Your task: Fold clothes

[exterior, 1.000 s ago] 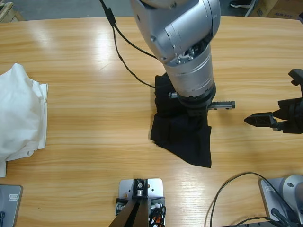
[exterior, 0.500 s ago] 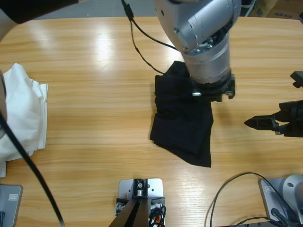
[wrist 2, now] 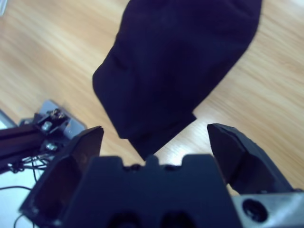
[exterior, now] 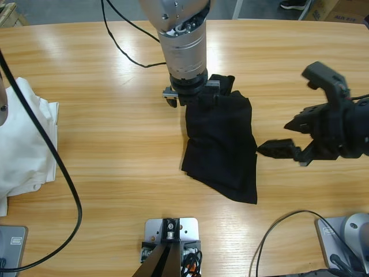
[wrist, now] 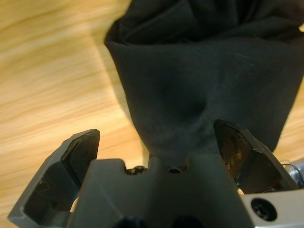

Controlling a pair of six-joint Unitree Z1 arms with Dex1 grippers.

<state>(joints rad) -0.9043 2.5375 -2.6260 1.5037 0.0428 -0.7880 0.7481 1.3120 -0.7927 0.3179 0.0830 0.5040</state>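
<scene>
A black garment (exterior: 222, 144) lies crumpled in a rough fold at the middle of the wooden table (exterior: 104, 115). My left gripper (exterior: 193, 95) comes down from the top and stands over the garment's upper left corner. In the left wrist view its jaws are wide apart, with the black garment (wrist: 204, 61) lying on the table below them. My right gripper (exterior: 274, 137) reaches in from the right, open, just off the garment's right edge. The right wrist view looks past that gripper (wrist 2: 156, 132) onto the black garment (wrist 2: 175, 57).
A heap of white clothes (exterior: 26, 144) lies at the table's left edge. A black cable (exterior: 124, 52) trails across the table behind the left arm. Another cable (exterior: 57, 167) arcs over the left side.
The left arm has swung from the garment's right side to its upper left corner, and the garment's top has spread. The right gripper has moved left, up to the garment's edge.
</scene>
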